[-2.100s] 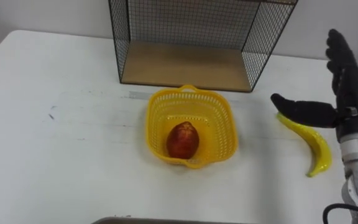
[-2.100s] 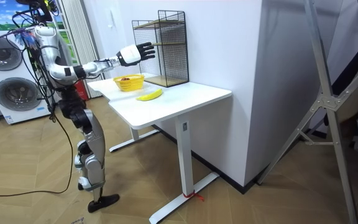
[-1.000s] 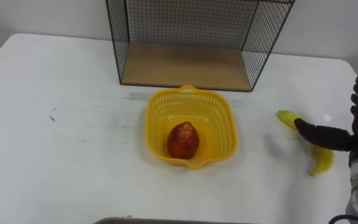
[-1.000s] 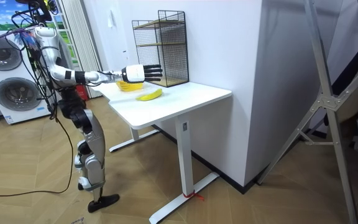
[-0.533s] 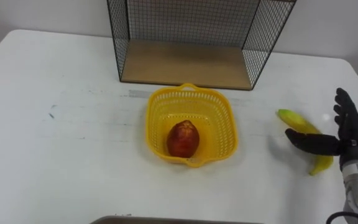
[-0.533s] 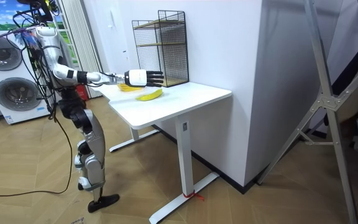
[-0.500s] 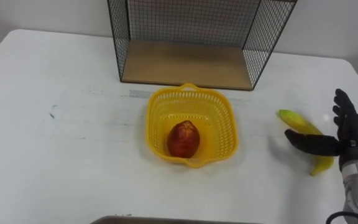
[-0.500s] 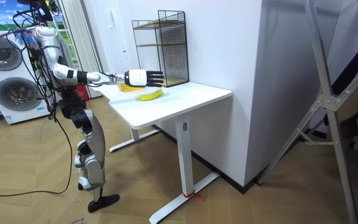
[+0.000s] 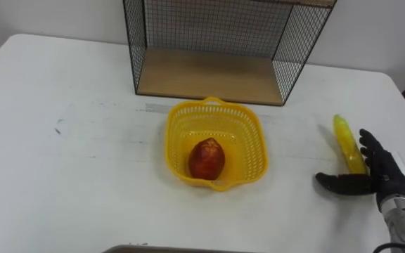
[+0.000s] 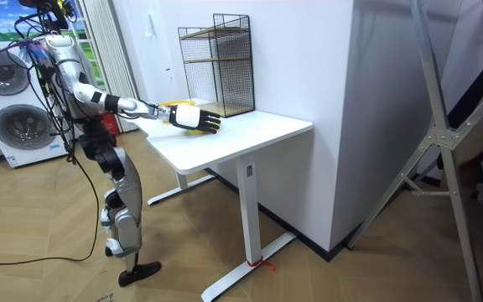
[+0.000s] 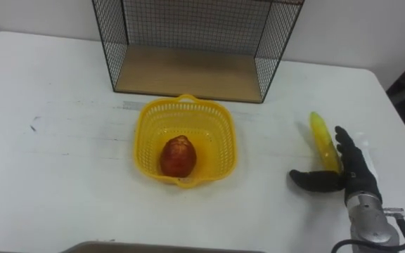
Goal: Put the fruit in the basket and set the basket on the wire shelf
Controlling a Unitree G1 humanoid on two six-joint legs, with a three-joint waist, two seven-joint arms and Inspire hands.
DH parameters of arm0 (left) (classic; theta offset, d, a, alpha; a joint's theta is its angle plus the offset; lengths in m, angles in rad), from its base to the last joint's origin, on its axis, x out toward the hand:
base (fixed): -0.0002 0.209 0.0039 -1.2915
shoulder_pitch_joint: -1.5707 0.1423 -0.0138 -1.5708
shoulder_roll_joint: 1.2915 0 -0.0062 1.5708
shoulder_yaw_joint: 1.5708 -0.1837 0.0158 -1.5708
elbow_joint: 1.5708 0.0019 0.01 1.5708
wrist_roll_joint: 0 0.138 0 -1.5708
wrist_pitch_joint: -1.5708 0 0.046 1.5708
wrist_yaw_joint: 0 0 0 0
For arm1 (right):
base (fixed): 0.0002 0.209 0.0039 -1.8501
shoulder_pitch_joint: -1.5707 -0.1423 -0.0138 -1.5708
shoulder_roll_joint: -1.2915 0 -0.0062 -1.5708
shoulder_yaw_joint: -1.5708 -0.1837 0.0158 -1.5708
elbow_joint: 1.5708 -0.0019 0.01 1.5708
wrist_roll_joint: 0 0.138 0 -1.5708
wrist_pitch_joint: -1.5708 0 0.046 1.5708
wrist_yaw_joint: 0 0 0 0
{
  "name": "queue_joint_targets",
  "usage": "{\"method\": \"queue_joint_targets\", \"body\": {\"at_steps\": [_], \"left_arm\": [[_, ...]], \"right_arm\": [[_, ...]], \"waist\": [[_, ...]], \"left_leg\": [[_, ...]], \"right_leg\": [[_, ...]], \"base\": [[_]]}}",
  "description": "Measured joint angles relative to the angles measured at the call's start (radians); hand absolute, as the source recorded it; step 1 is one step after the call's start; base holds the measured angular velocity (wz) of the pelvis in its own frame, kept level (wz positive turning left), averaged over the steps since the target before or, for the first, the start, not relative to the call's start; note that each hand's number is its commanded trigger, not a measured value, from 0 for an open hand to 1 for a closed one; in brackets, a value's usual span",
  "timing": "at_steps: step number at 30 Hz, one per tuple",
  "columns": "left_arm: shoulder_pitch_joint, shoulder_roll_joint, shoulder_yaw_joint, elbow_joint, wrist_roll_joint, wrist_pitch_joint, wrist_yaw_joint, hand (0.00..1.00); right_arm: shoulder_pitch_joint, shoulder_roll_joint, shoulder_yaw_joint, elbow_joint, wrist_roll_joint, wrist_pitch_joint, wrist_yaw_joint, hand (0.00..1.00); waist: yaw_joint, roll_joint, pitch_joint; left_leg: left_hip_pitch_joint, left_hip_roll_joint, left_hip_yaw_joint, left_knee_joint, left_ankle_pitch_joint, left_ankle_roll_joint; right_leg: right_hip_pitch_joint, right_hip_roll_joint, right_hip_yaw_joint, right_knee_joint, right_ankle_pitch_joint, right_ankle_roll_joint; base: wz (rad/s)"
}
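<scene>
Banana (image 9: 346, 146), one, on table (image 9: 83, 176), I read my right hand (image 9: 378, 176) fingers straight, released, laid over its near end, one apple (image 9: 205, 159) in one basket (image 9: 253, 140), one wire shelf (image 9: 209, 74).

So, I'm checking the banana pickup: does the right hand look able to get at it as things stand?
Probably yes. The right hand, open, sits at the near end of the banana on the table, thumb spread wide; nothing lies between them.

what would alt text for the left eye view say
The robot's right hand, fingers open, covers the near end of a banana on a white table. To its left, a yellow basket holds a red fruit, before a wire shelf.
</scene>
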Motion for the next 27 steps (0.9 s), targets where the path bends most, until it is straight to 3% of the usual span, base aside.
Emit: {"method": "queue_joint_targets", "body": {"at_steps": [14,16,18,27], "left_arm": [[0.0,0.0,0.001,-0.006,0.001,0.014,-0.004,0.0],[0.0,0.001,0.004,-0.008,0.003,0.014,-0.004,0.0],[0.0,0.0,0.012,-0.014,0.003,0.014,-0.004,0.0],[-0.002,0.001,0.039,-0.023,0.001,0.012,-0.005,0.0]], "right_arm": [[-0.012,0.0,-0.002,0.015,-0.047,0.006,0.013,0.0],[-0.011,0.0,-0.005,0.015,-0.072,0.006,0.028,0.64],[-0.012,-0.001,-0.009,0.013,-0.085,0.007,0.035,1.0],[-0.02,-0.034,-0.054,0.012,-0.275,0.021,0.024,1.0]], "waist": [[-0.006,0.004,-0.0004],[-0.007,0.004,-0.001],[-0.007,0.003,-0.0016],[-0.006,-0.005,-0.0046]], "left_leg": [[-0.001,-0.001,-0.008,0.013,0.0,0.0],[-0.001,-0.001,-0.009,0.015,0.0,0.0],[-0.001,-0.001,-0.009,0.018,0.0,0.0],[-0.005,-0.003,-0.034,0.017,0.0,0.0]], "right_leg": [[0.01,0.0,-0.004,-0.016,0.0,0.0],[0.011,0.001,-0.005,-0.015,0.0,0.0],[0.011,0.0,-0.005,-0.015,0.0,0.0],[0.015,0.0,-0.026,-0.016,0.0,0.0]], "base": [[0.01],[0.0],[0.0],[0.07]]}}
